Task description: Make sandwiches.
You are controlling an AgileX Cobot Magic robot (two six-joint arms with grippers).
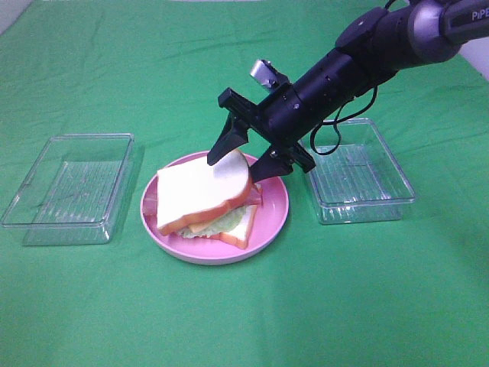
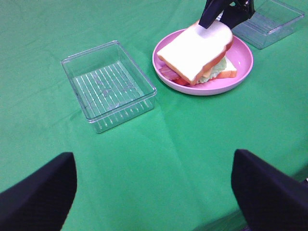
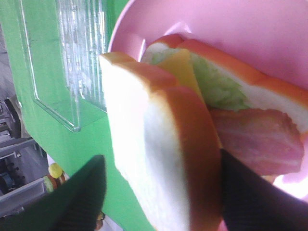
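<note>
One sandwich (image 1: 205, 200) on pink plate (image 1: 271, 219)

The sandwich (image 1: 205, 200) lies on a plate (image 1: 269, 223) between two containers (image 1: 67, 187).

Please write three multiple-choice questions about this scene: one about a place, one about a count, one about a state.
1. Where does the sandwich lie?
A. on the pink plate
B. in a clear box
C. on the bare cloth

2. How many clear plastic boxes stand on the green cloth?
A. one
B. two
C. three

3. How does the right gripper stand?
A. shut beside the plate
B. jaws apart on either side of the top bread slice
C. out of view

Answers:
1 A, the stack rests inside the plate's rim.
2 B, one box lies left of the plate, one right.
3 B, a jaw shows on each side of the slice.
</note>
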